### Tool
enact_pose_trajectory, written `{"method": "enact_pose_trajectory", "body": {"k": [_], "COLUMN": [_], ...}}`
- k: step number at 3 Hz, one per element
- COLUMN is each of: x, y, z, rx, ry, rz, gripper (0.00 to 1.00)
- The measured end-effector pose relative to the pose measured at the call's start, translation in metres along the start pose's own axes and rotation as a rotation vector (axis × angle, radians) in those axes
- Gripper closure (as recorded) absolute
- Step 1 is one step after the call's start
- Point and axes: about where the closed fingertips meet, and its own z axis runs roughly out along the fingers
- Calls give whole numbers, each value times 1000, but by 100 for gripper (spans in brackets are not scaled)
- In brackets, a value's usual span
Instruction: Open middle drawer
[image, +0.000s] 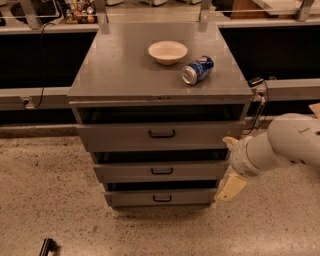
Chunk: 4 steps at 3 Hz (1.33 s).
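The grey cabinet (125, 75) has three drawers, and all three fronts look pushed in. The middle drawer (130, 171) is the second one, a shallow grey front with a small black bar handle (161, 171). The taller top drawer (115, 135) is above it and the bottom drawer (135, 198) below. My gripper (231, 185) hangs from the white arm (285, 142) at the cabinet's right side, level with the middle and bottom drawers. It is well to the right of the middle handle and not touching it.
A white bowl (167, 51) and a blue soda can (197, 69) lying on its side rest on the cabinet top. A dark counter with a rail (35, 95) runs behind. A small black object (47, 246) lies on the speckled floor at the lower left.
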Motion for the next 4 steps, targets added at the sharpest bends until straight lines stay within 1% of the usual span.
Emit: {"method": "enact_pose_trajectory", "body": {"k": [1, 2, 3, 4], "x": [0, -6, -5, 0], "y": [0, 2, 6, 13], "z": [0, 50, 121, 175], "rx": [0, -28, -61, -101], "ry": [0, -17, -46, -58], "rz": [0, -3, -32, -68], "gripper": [0, 0, 0, 0]}}
